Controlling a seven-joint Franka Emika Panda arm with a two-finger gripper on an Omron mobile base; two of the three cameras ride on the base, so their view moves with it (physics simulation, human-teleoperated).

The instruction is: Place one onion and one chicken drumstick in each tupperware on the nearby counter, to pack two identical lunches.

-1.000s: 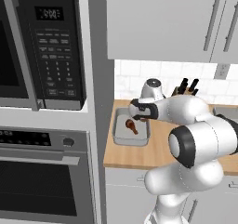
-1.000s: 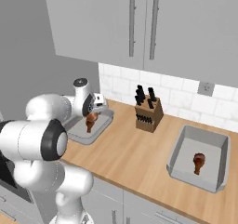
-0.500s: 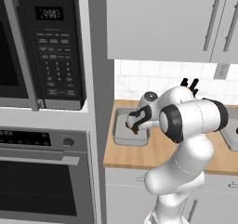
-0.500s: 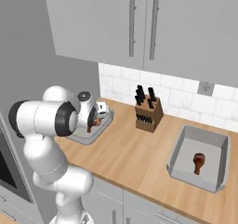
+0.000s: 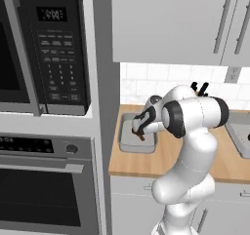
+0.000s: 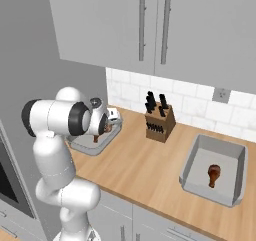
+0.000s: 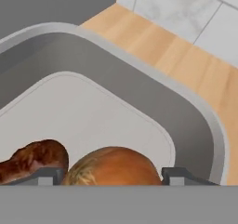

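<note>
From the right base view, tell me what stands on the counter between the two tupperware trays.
A knife block stands there, back near the tiled wall, between the left tupperware and the right tupperware; otherwise bare counter.

the counter (image 6: 145, 167) bears two tupperware trays (image 6: 234, 185) (image 5: 128, 144) and a knife block (image 6: 159, 124) between them.

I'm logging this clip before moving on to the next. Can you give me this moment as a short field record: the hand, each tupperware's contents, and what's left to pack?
hand: over the left tupperware, jaws wide either side of an onion
left tupperware contents: chicken drumstick beside the onion
right tupperware: holds one drumstick, no onion seen
other items: knife block on the counter between the trays
remaining: apparently an onion for the right tupperware
</note>
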